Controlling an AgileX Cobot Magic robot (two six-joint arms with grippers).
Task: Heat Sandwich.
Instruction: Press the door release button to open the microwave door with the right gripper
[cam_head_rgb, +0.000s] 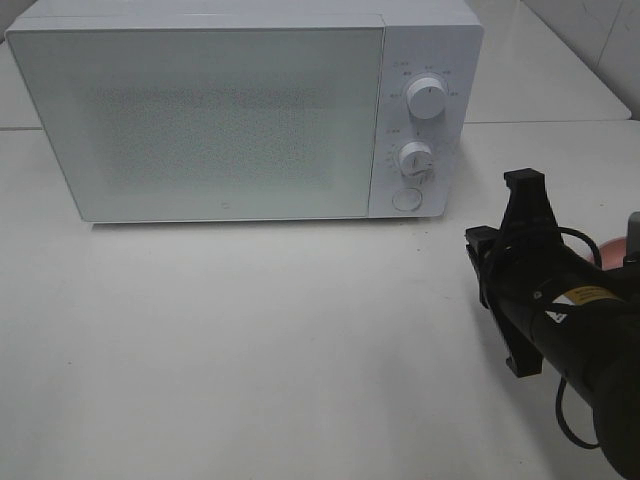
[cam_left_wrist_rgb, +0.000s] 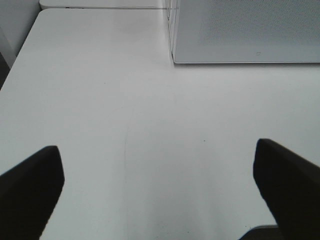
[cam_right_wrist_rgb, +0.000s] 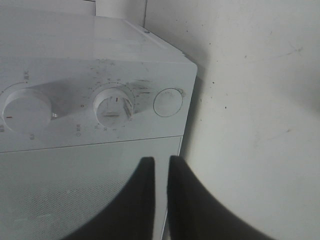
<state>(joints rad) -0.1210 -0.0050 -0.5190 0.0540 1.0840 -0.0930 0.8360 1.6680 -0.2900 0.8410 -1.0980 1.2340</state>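
the right pincer (cam_right_wrist_rgb: 161, 159) has its two fingers (cam_right_wrist_rgb: 140, 200) drawn almost together, only a thin slit between them and nothing in it. it points at the microwave (cam_head_rgb: 220, 110). just ahead of its tips lies the edge of the shut door (cam_head_rgb: 200, 120) where it meets the control panel. a little farther ahead are the lower dial (cam_right_wrist_rgb: 114, 105) and the round button (cam_right_wrist_rgb: 167, 102), with the upper dial (cam_right_wrist_rgb: 25, 109) off to one side. whether the tips touch the door i cannot tell. from above, the right arm (cam_head_rgb: 580, 320) hangs over the tabletop (cam_head_rgb: 250, 340), near the microwave's front corner on the panel side.

the left pincer (cam_left_wrist_rgb: 157, 146) is spread wide with nothing between its fingers (cam_left_wrist_rgb: 35, 185). bare tabletop lies under it, and a corner of the microwave stands well ahead and to one side.

the sandwich cannot be made out in any view. behind the right arm, on the side away from the pincer's tips, a sliver of pink plate (cam_head_rgb: 612, 248) peeks out.
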